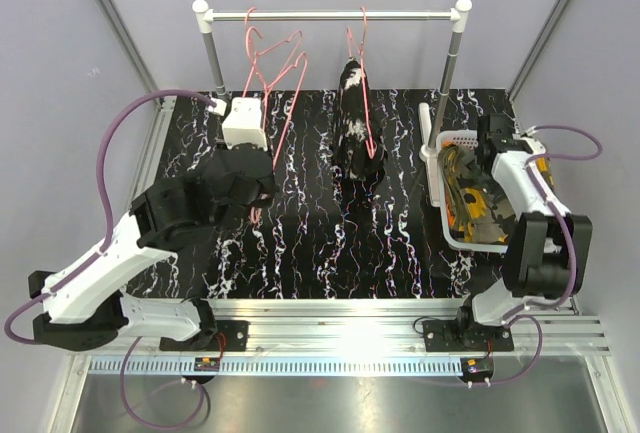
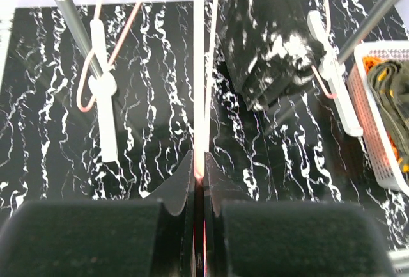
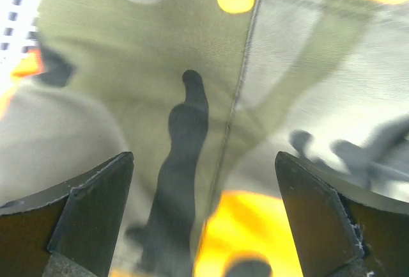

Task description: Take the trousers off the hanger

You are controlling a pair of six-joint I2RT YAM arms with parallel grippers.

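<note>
The black trousers with white splotches (image 1: pixel 352 123) hang folded over a pink hanger (image 1: pixel 366 73) on the rack's rod; they also show in the left wrist view (image 2: pixel 268 34). The camouflage trousers (image 1: pixel 478 208) lie in a white basket (image 1: pixel 452 138) at the right, with orange cloth showing at their edge. My left gripper (image 1: pixel 262 181) is shut on the wire of an empty pink hanger (image 2: pixel 200 66), pinched at the fingertips (image 2: pixel 199 173). My right gripper (image 3: pixel 204 216) is open just above the camouflage trousers (image 3: pixel 147 79), touching nothing that I can see.
The rack's rod (image 1: pixel 330 15) spans two posts with white feet (image 2: pixel 106 123) on the black marbled table (image 1: pixel 310 243). A second empty pink hanger (image 2: pixel 89 79) hangs at the left. The basket (image 2: pixel 377 117) stands by the right post.
</note>
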